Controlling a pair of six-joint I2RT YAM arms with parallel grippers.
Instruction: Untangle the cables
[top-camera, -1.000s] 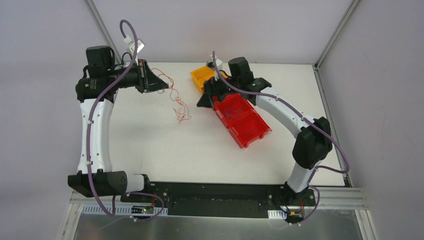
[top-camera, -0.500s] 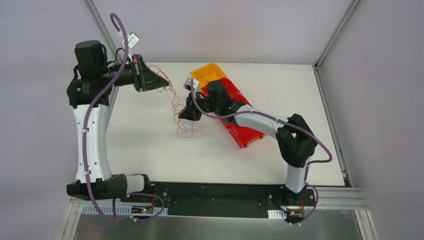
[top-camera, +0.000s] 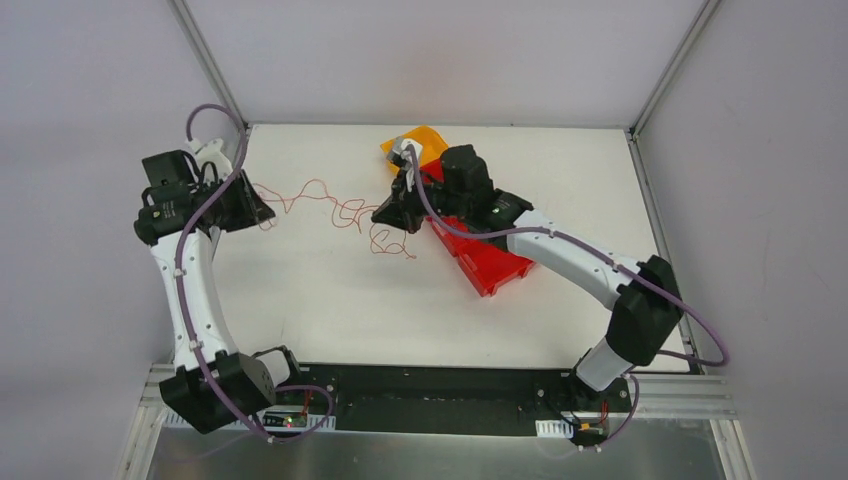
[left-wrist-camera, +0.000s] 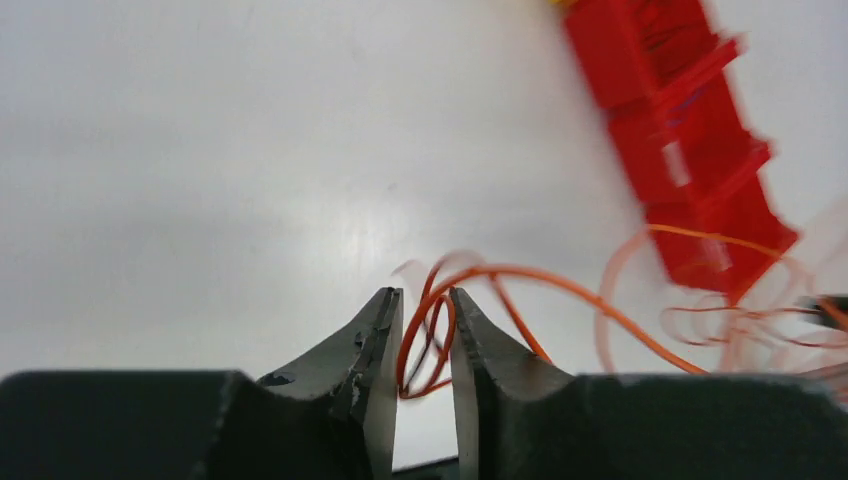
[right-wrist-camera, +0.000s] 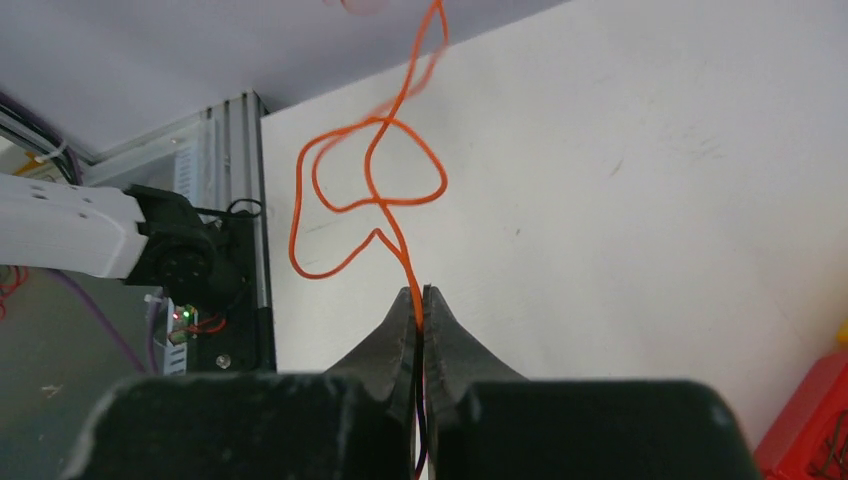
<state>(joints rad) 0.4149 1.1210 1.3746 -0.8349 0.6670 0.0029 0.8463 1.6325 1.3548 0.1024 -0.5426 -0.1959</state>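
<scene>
Orange cables (top-camera: 352, 212) strung between left gripper (left-wrist-camera: 420, 305) and right gripper (right-wrist-camera: 421, 297), only the right clamped on strands; mid-span loops not yet undone.

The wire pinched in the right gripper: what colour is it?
Orange; the wire shows best in the right wrist view.

An orange cable (top-camera: 350, 212) stretched across the table's (top-camera: 330, 300) far left; red bins (top-camera: 490, 262) and a yellow bin (top-camera: 428, 138) blocked the far middle. The near half lay open.
</scene>
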